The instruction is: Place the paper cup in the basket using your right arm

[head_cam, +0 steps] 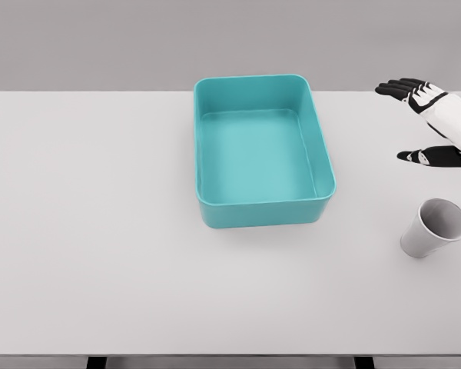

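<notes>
The right hand (pixel 430 123) is seen at the right edge of the table (pixel 100 231), toward the far right corner; its arm enters from the right side of the view. The fingers (pixel 396 87) are spread and released, with the dark fingertips pointed left and the thumb (pixel 415 156) held apart below them; nothing is grasped.

The cup (pixel 434 227) is found nearer than the hand, close to the right edge of the table and apart from the thumb; it is white and is tilted, with its open mouth turned up and to the right, and its narrow base toward the lower left; it is not touched by the hand.

The basket (pixel 263 211) is set left of the hand and the cup, at the middle of the table near the far edge; it is teal, rectangular and round-cornered, and it is well apart from the cup.
</notes>
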